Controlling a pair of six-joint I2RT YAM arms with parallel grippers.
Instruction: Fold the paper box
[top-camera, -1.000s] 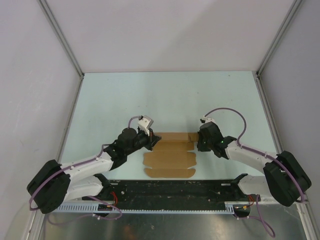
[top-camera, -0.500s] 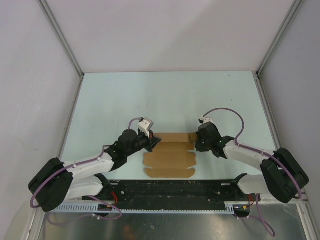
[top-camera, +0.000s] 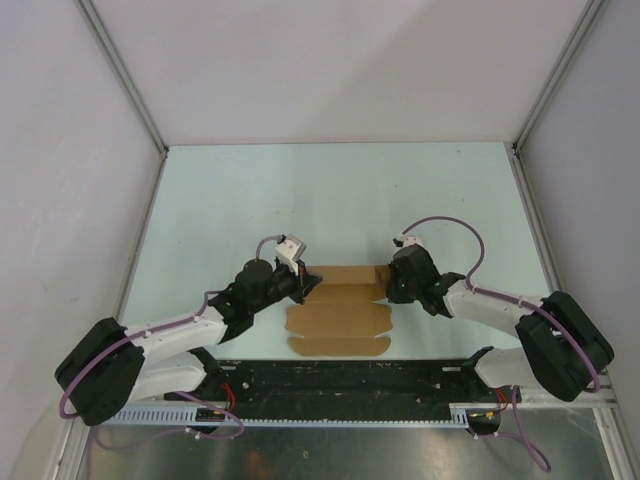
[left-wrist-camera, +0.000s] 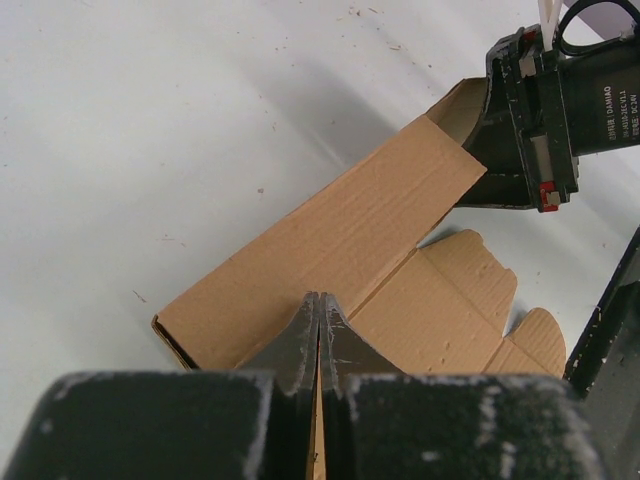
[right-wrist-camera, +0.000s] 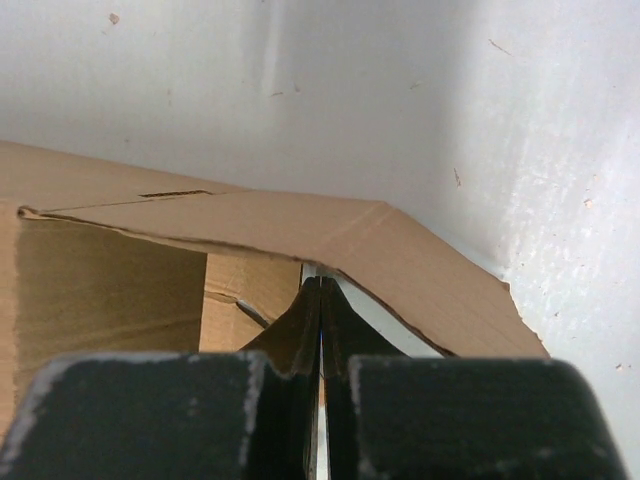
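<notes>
The paper box (top-camera: 340, 315) is a brown die-cut cardboard sheet lying mostly flat on the table between my two arms. Its far strip (left-wrist-camera: 330, 235) is folded up off the surface. My left gripper (top-camera: 308, 284) is shut, and its tips (left-wrist-camera: 320, 298) hover above the sheet's left end. My right gripper (top-camera: 388, 288) is also shut. Its tips (right-wrist-camera: 320, 283) sit under a lifted end flap (right-wrist-camera: 400, 260) at the sheet's right end. Nothing shows clamped between either pair of fingers.
The pale table (top-camera: 330, 200) is boxed in by white walls with metal corner posts (top-camera: 125, 80). A black rail (top-camera: 340, 385) runs along the near edge between the arm bases. The right arm's black housing (left-wrist-camera: 540, 110) shows in the left wrist view.
The right arm has crept a little to the left, toward the sheet's right end. The left arm and the sheet have hardly moved. Both grippers stay shut.
</notes>
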